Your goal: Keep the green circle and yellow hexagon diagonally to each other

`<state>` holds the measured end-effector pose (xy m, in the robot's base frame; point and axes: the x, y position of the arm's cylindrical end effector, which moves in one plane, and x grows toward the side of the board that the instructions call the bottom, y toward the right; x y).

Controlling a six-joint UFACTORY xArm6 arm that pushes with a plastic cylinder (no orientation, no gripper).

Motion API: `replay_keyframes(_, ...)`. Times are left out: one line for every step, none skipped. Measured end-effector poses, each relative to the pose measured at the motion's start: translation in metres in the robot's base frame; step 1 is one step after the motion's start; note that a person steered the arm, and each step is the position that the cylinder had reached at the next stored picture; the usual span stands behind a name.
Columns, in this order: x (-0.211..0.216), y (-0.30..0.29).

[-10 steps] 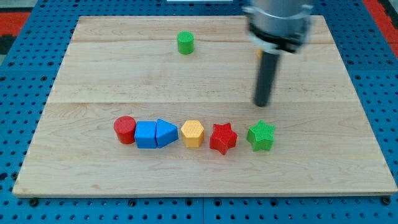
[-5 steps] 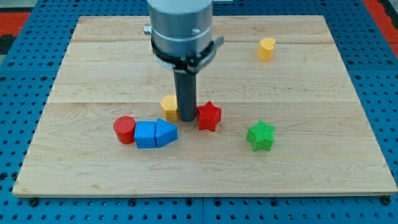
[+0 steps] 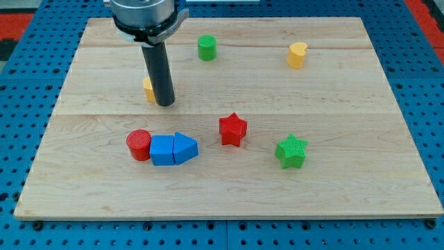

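Since half second ago, tip (image 3: 164, 104) shifts up-left, pushing yellow hexagon (image 3: 148, 89), now mostly hidden behind rod, touching. No claw fitted, so state not applicable. Green circle (image 3: 207, 47) sits up-right of hexagon, likely keeping the diagonal.

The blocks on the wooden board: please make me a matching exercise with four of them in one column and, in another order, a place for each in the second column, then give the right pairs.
Column 1
1. green circle
2. yellow hexagon
3. green star
4. red cylinder

Column 2
A. touching the left end of the blue blocks
B. mostly hidden behind the rod, just left of my tip
C. lower right, right of the red star
D. near the view's top, right of the rod

Pairs: 1-D, 2-B, 3-C, 4-A
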<state>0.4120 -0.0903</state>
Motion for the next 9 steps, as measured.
replay_keyframes(-0.012,0.075)
replay_keyframes(-0.088,0.105)
replay_keyframes(-0.144,0.118)
replay_keyframes(-0.170,0.066)
replay_keyframes(-0.160,0.027)
replay_keyframes(-0.135,0.023)
replay_keyframes(-0.131,0.029)
replay_keyframes(-0.110,-0.022)
replay_keyframes(-0.150,-0.011)
